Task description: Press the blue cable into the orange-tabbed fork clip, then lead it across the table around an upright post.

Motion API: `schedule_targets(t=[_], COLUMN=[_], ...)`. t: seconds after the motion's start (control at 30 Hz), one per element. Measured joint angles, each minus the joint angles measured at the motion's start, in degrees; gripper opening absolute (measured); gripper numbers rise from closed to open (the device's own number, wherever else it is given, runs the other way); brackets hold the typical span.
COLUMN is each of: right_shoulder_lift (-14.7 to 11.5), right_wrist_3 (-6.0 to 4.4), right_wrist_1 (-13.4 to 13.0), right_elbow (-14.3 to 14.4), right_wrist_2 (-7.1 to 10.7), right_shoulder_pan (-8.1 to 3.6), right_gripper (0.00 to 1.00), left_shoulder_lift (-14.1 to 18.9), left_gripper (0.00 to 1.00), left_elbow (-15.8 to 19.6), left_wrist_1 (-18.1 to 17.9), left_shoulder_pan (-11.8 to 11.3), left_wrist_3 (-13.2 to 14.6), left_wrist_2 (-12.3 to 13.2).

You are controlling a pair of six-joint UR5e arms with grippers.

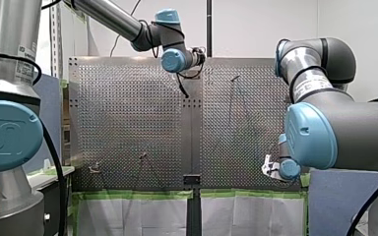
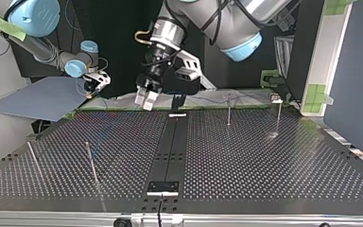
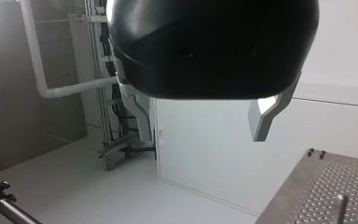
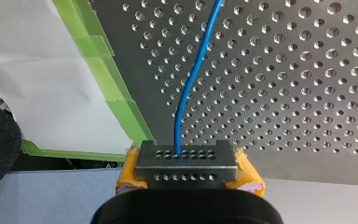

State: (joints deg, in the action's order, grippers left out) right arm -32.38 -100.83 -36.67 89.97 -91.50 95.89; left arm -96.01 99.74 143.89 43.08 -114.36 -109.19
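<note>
- blue cable: plain bright blue.
- table: silver-grey, covered in an even grid of round holes.
- tape along the table's edge: light green.
- my right gripper: yellow-orange pads, dark grey plate with two rows of small holes.
- my left gripper: black body, pale grey fingers.
- joint cap, lower left of the front view: light blue on a grey arm.

perforated table | standing on it — upright posts | blue cable
</note>
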Motion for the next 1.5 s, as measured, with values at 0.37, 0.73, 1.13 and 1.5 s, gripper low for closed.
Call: schedule_targets(t=[0.37, 0.73, 1.13, 1.5], right_shoulder_lift=[-0.02, 0.01, -0.02, -0.02], right_wrist_3=[0.0, 0.0, 0.0, -0.08], right_wrist_1=[0.0, 0.26, 0.35, 0.43], right_elbow=[-0.2, -0.34, -0.35, -0.36], right_wrist_2=[0.0, 0.0, 0.0, 0.2], right_shoulder_pan=[0.34, 0.56, 0.6, 0.61], right_gripper=[0.0, 0.0, 0.0, 0.0], left_shoulder_lift=[0.0, -0.05, -0.07, -0.39], left_gripper=[0.99, 0.99, 0.99, 0.99], left_elbow=[6.23, 12.07, 17.97, 24.38], left_wrist_1=[-6.22, -7.44, -7.47, -9.48], left_shoulder_pan=[-0.07, -0.26, -0.39, -0.99], left_wrist_3=[0.26, 0.28, 0.51, 3.2], left_wrist_2=[0.16, 0.0, -0.16, -0.89])
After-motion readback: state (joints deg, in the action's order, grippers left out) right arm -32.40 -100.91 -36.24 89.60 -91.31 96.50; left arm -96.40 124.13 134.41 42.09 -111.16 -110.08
